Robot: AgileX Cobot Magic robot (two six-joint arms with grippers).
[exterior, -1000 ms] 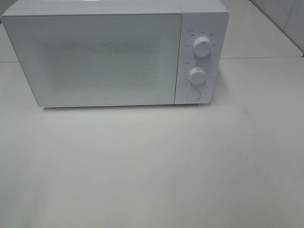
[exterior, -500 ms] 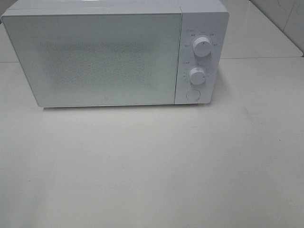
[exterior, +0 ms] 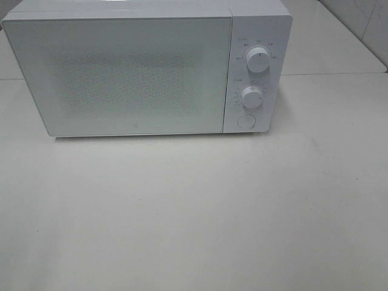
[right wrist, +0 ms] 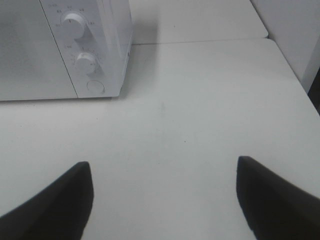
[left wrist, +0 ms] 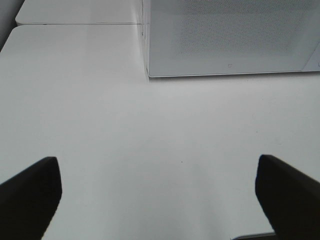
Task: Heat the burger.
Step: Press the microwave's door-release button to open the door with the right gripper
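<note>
Resting on a white table (exterior: pixel 194 212), closed microwave (exterior: pixel 133 73); left hand (left wrist: pixel 157 172) and right hand (right wrist: pixel 162 167) released, empty; wall (exterior: pixel 373 24) possibly tiled

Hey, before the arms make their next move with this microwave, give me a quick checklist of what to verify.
1. Microwave door shut: ok.
2. Burger located: cannot tell; no view shows it, and the door hides the inside.
3. Left gripper open and empty: ok.
4. Right gripper open and empty: ok.
5. Upper knob and lower knob settings: cannot tell, marks too small.
6. Round button unobstructed: ok.
</note>
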